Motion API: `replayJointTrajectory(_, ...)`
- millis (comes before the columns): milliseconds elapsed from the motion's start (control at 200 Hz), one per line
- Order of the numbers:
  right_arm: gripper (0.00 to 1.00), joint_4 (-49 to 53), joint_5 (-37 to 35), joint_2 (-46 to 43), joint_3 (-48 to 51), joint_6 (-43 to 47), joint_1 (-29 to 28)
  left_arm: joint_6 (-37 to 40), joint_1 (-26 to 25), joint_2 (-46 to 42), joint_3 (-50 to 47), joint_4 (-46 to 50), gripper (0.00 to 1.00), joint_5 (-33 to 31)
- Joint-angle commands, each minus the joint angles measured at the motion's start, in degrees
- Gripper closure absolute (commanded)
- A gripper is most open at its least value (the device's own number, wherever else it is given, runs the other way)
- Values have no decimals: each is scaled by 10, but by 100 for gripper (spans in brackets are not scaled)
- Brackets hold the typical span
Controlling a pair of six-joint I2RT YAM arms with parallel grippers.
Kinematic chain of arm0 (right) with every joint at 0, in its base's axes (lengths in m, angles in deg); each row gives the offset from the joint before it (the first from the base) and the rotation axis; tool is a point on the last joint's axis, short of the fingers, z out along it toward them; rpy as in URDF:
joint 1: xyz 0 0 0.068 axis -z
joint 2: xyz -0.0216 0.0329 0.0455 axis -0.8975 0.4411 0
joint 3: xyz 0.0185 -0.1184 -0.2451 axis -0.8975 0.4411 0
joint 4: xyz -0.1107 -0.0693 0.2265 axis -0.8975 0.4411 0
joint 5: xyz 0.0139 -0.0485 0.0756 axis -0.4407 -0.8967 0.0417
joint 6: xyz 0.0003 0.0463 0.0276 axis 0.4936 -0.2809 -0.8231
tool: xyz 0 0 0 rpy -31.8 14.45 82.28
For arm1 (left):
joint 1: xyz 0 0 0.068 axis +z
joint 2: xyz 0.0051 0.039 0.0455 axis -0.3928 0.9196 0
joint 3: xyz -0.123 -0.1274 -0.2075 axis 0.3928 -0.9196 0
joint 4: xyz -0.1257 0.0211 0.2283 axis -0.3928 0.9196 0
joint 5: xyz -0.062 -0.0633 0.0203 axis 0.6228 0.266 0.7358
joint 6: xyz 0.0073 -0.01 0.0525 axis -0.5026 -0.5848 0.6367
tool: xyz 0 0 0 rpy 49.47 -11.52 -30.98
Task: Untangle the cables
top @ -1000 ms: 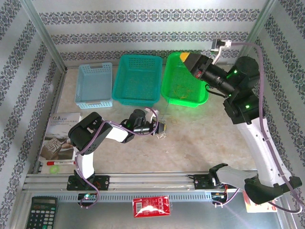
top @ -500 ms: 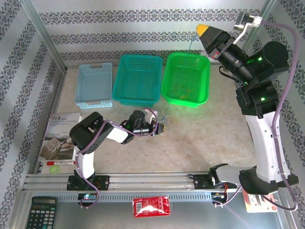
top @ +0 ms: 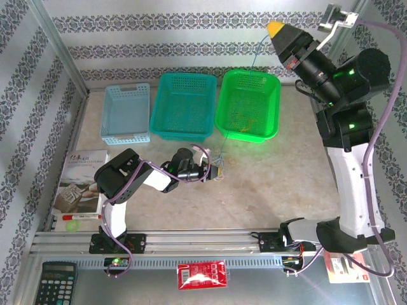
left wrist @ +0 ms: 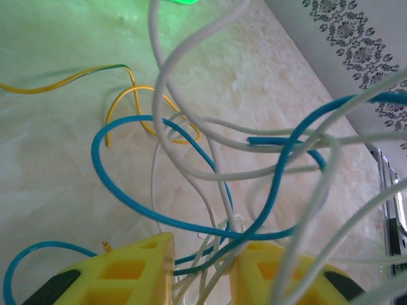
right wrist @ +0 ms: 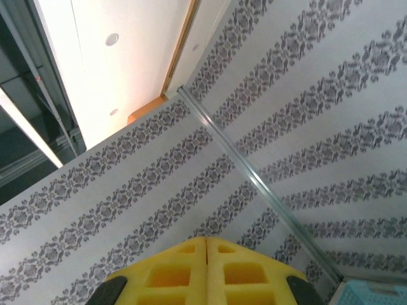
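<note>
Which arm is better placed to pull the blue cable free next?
Probably right: the right gripper, shut and raised high, has a blue cable stretched down to the tangle that the left gripper straddles.

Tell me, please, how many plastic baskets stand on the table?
3, in a row along the far edge: a light blue perforated plastic basket on the left, a teal basket in the middle, a bright green basket on the right. None looks hidden.
</note>
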Motion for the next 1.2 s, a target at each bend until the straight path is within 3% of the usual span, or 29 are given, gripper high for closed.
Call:
replayJointTrajectory(0, 100, -19, 17, 23, -75, -13, 14, -11, -6, 16, -10, -35, 73, 12)
replayJointTrajectory(275, 100, -15, 30, 86, -181, -45, 33, -16, -6, 18, -14, -46, 74, 7)
replayJointTrajectory(520, 100, -16, 37, 97, -189, -54, 38, -18, -6, 17, -15, -50, 74, 8)
replayJointTrajectory(714, 100, -20, 44, 76, -134, -46, 40, -27, -6, -16, -13, -51, 71, 9)
replayJointTrajectory(1199, 100, -47, 53, 6, 42, -37, 51, 6, -6, -179, 4, 96, 26, 18)
